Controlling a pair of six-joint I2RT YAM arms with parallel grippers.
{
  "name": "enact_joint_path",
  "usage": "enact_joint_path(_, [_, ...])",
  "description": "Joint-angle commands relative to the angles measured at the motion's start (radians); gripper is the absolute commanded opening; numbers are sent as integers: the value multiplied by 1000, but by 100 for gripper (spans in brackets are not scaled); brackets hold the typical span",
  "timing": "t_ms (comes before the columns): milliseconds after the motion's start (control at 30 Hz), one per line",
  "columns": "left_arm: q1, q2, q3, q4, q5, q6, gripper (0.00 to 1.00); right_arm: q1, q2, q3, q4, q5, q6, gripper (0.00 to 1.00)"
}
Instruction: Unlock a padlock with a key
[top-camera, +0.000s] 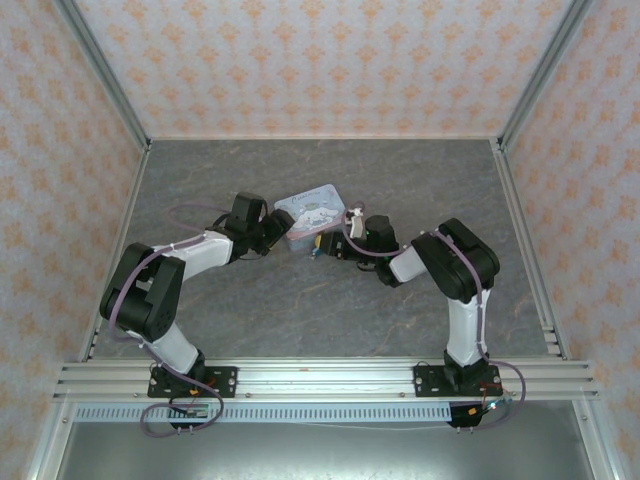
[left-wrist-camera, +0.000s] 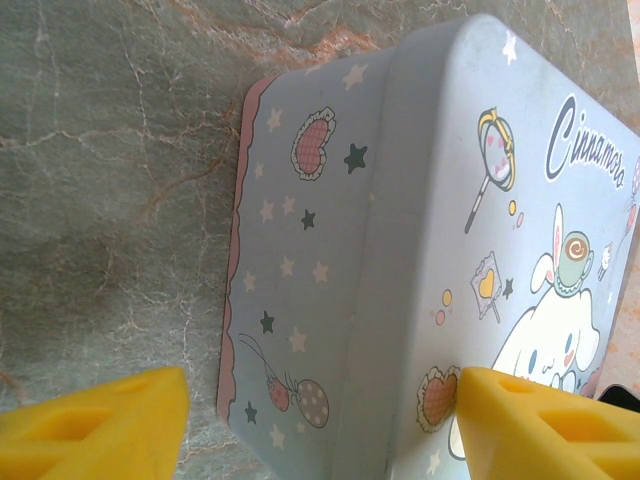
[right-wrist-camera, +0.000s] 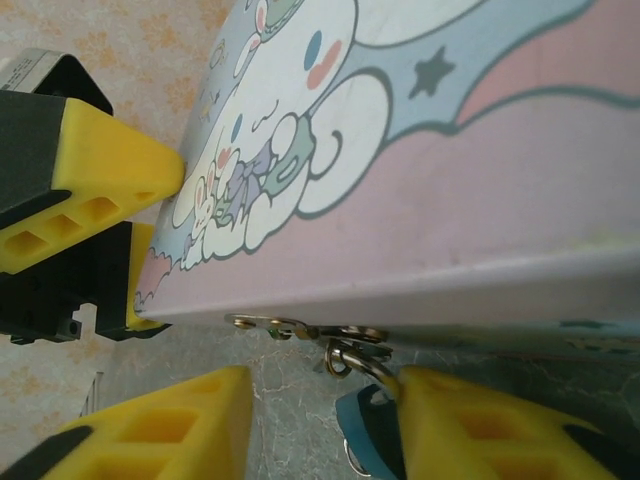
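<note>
The tiny teal-blue padlock (right-wrist-camera: 365, 432) hangs by its shackle from the metal hasp (right-wrist-camera: 300, 328) at the front edge of the pale-blue cartoon tin (top-camera: 312, 213). My right gripper (right-wrist-camera: 325, 430) is open around it. Its right finger (right-wrist-camera: 500, 430) touches the padlock and its left finger (right-wrist-camera: 150, 430) stands well apart. The key is hidden; a thin metal ring shows under the padlock. My left gripper (left-wrist-camera: 325, 430) is open astride the tin's (left-wrist-camera: 400, 250) corner, one finger (left-wrist-camera: 540, 420) against the lid, the other (left-wrist-camera: 100, 420) a little off its side.
The tin lies mid-table on the grey marbled surface (top-camera: 320, 310). Both arms reach in towards it from either side. Patterned walls and aluminium rails (top-camera: 525, 260) close the table in. Bare surface lies behind the tin and in front of it.
</note>
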Motion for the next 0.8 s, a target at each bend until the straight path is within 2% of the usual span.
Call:
enact_joint_path(0, [-17,21,-28,-102,-26,-3,70,5,10,15,74,-24,9,37])
enact_joint_path(133, [-16,17,-28,-106,-27,-2,70,4,-6,-4,55,-17,-10,31])
enact_joint_path(367, [-17,15,-32,-105,-30,-3,70,-5,-26,-11,7,-14,-33,9])
enact_joint_path(467, [-16,11,-31,-111,-35,0,70,-9,-34,-16,2,-3,-32,2])
enact_joint_path(767, [-16,4,-52,-118,-46,8,70,-51,-78,-56,63,68,33,0])
